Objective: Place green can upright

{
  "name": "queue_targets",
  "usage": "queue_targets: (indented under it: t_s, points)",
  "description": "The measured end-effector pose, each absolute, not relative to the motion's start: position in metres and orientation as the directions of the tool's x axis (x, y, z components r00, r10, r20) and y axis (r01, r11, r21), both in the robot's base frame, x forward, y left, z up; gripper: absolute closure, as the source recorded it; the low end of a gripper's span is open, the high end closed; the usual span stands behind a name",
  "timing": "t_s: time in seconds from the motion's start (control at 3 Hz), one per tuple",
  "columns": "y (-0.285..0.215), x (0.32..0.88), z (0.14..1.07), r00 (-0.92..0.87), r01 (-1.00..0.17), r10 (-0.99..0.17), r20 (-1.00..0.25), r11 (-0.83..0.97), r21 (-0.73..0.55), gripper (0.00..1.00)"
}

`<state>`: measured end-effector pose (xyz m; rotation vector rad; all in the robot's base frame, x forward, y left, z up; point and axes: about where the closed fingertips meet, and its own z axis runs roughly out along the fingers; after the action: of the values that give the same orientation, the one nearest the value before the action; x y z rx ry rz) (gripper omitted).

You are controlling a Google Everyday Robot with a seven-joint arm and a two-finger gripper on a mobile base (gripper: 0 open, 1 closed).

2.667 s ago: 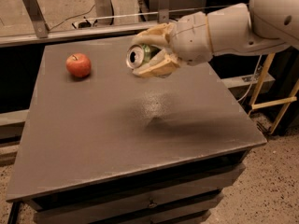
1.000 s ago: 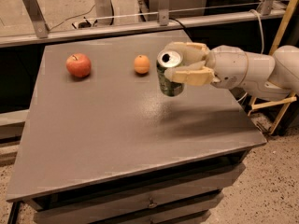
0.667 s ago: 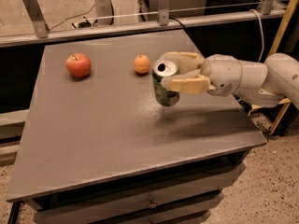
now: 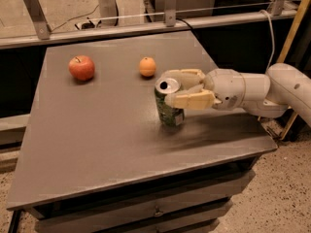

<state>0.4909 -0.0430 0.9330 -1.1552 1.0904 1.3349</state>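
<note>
The jaws of the gripper [image 4: 168, 88] are opening around the top part of the green can [image 4: 170, 114], one pale jaw on the far side and one on the near side. The can stands up straight with its silver top facing up. Its bottom looks like it sits on the grey worktop [image 4: 97, 144], near the right side. The white arm [image 4: 252, 93] comes in from the right, lying low and almost flat over the worktop edge, with the gripper pointing left. A small orange [image 4: 147, 66] sits near the can, a bit farther back. A red apple [image 4: 81, 67] sits well apart to the left, also farther back.
</note>
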Motion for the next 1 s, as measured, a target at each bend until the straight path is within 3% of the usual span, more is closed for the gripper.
queue_targets:
  t_s: [1.0]
  points:
    - [-0.045, 0.477, 0.907, -0.130, -0.987, 0.082, -0.988, -0.102, 0.122, 0.05]
